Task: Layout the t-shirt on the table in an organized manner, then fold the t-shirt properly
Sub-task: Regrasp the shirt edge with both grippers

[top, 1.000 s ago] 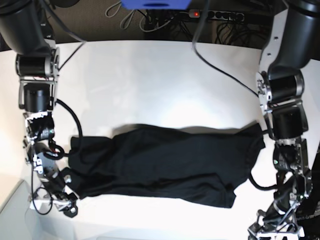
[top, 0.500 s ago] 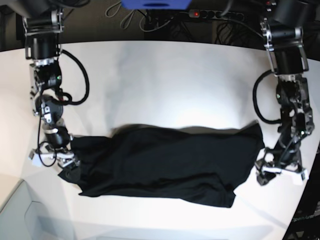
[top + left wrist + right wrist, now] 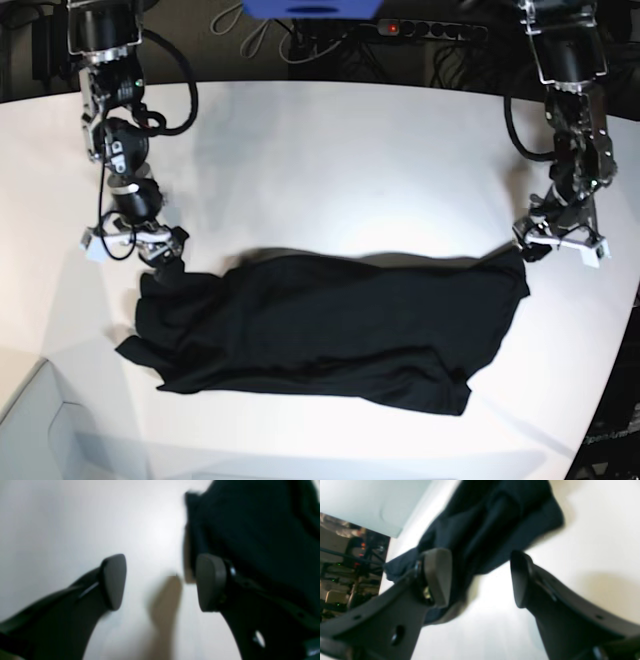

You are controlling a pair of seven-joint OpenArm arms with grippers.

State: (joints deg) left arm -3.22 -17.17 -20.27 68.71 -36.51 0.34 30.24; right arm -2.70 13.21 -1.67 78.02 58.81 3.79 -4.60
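Both claws stand open and empty: left claw (image 3: 560, 247) at the t-shirt (image 3: 320, 330)'s 2 o'clock corner, right claw (image 3: 132, 244) at its 10 o'clock corner. The shirt lies rumpled mid-surface (image 3: 330, 160). Each should pinch one layer, then spread evenly.

Beyond the far edge of the worktop (image 3: 330, 140) the room is dark. A black power strip (image 3: 430, 30) with a lit red switch lies there among a tangle of dark cables (image 3: 320, 45), and a blue object (image 3: 310, 8) sits at the top edge of the base view. Bright light glares off the white surface near its middle. At the near left corner stands a pale grey-white panel (image 3: 25, 420). The right wrist view shows dim, blurred equipment with small green and orange lights (image 3: 347, 562).
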